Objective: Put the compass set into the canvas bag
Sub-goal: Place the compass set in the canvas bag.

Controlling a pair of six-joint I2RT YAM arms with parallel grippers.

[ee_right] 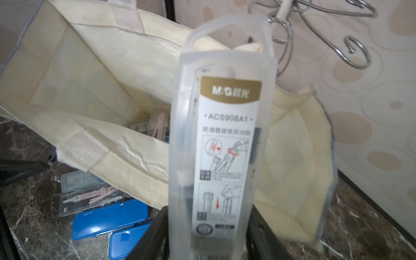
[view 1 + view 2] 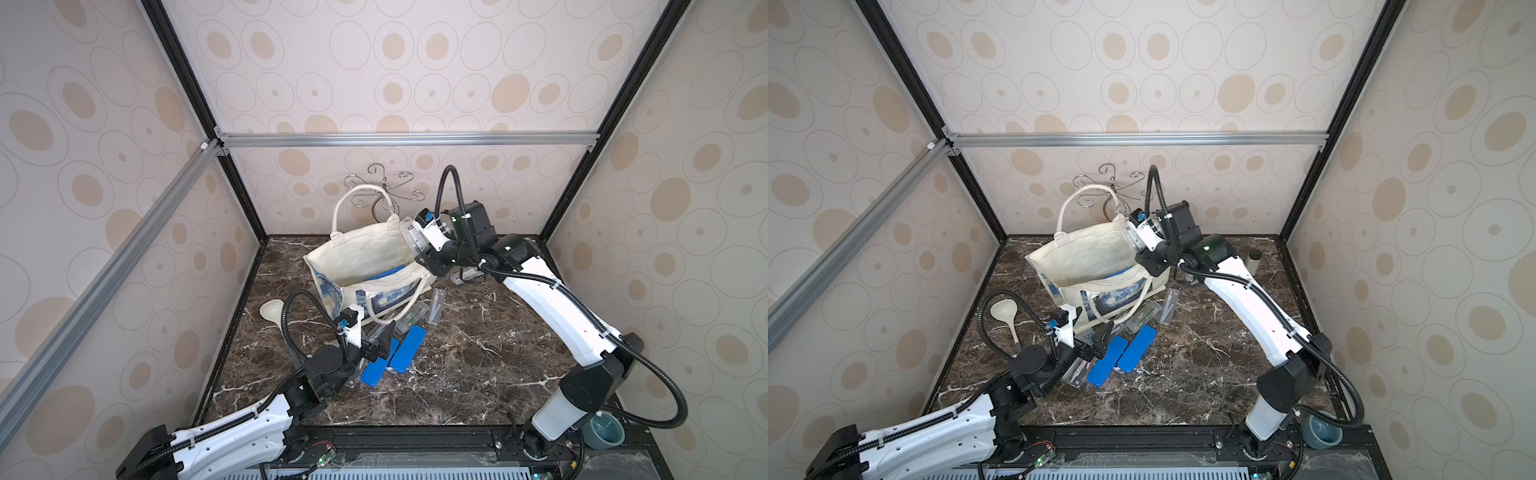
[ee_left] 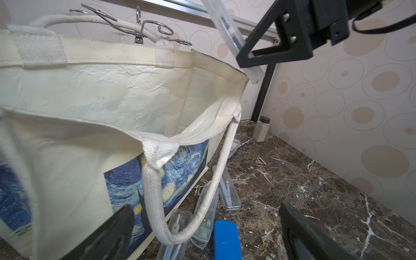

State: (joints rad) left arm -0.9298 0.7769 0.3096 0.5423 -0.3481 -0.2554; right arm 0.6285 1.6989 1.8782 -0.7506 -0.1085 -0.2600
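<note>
The canvas bag (image 2: pixel 365 257) (image 2: pixel 1088 253) stands open at the back of the marble table, its starry print (image 3: pixel 180 166) facing front. My right gripper (image 2: pixel 424 255) (image 1: pixel 211 236) is opening around a clear-cased compass set (image 2: pixel 411 237) (image 1: pixel 222 135), held upright over the bag's right end above the opening (image 1: pixel 90 74). A blue case (image 2: pixel 388 274) and a clear case with a pink compass (image 1: pixel 157 126) lie inside the bag. My left gripper (image 2: pixel 384 345) (image 3: pixel 206 211) hangs open by the bag's drooping front handle (image 3: pixel 216 180), holding nothing.
Two blue cases (image 2: pixel 409 348) (image 2: pixel 376 370) and several clear compass cases (image 2: pixel 411 318) (image 2: pixel 436 305) lie on the table in front of the bag. A cream ladle (image 2: pixel 270 309) lies at the left, a wire hook rack (image 2: pixel 382 187) stands behind the bag, and a small jar (image 2: pixel 1252 262) stands at the back right.
</note>
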